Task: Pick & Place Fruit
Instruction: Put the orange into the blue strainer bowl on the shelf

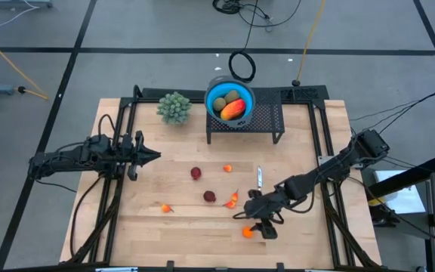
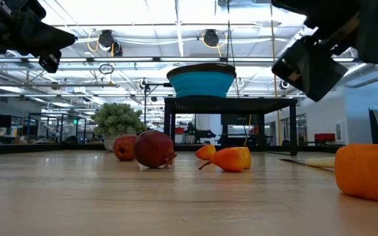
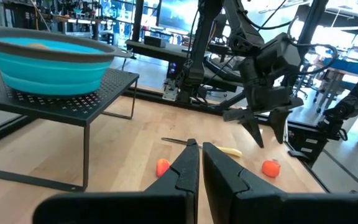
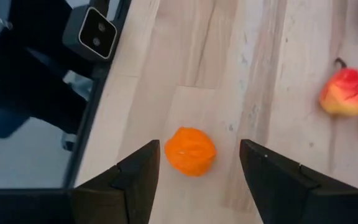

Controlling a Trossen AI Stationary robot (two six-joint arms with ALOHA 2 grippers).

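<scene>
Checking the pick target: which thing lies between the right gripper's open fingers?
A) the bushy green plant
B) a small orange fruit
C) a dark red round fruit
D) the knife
B: in the right wrist view the small orange fruit lies on the table between the open fingers of the right gripper, not yet gripped.

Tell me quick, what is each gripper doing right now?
Left gripper: closed, holding nothing.
Right gripper: open, empty, above the orange fruit.
</scene>
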